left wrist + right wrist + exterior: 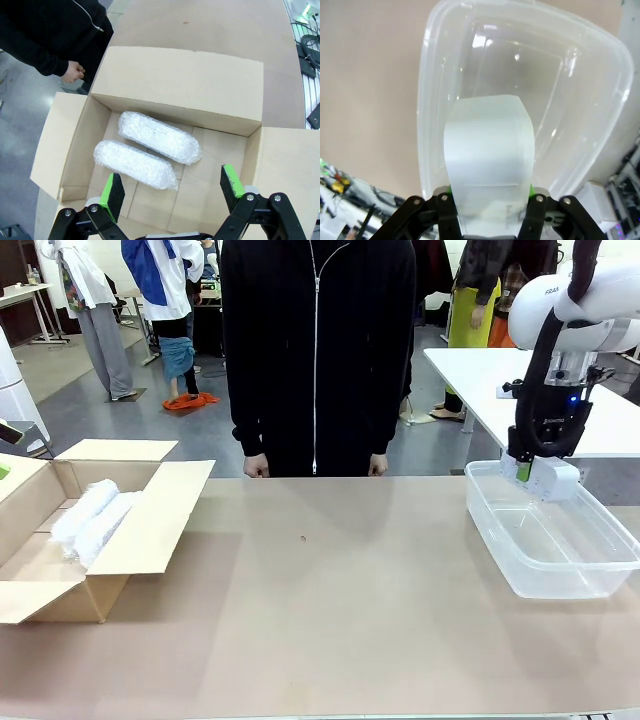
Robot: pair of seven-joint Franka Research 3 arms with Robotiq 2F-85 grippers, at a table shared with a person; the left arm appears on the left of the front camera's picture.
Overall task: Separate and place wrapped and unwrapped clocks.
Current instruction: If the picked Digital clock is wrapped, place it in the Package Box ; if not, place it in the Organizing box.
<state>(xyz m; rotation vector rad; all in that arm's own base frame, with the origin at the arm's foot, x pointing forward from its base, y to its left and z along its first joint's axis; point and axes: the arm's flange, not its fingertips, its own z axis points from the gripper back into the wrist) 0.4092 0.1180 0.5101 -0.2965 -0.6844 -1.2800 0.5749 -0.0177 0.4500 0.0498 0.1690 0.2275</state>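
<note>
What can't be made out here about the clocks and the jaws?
- Unwrapped clock, right wrist view: its lower end is hidden between the right gripper jaws; no dial is visible.
- Wrapped clocks, left wrist view: bubble wrap hides what is inside.
- Wrapped clocks, front view: the cardboard box wall cuts off their near ends.
- Left gripper: open above the box.

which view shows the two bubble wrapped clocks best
The left wrist view: it looks straight down into the cardboard box, where both wrapped clocks lie side by side. The front view shows them low and partly hidden by the box wall.
</note>
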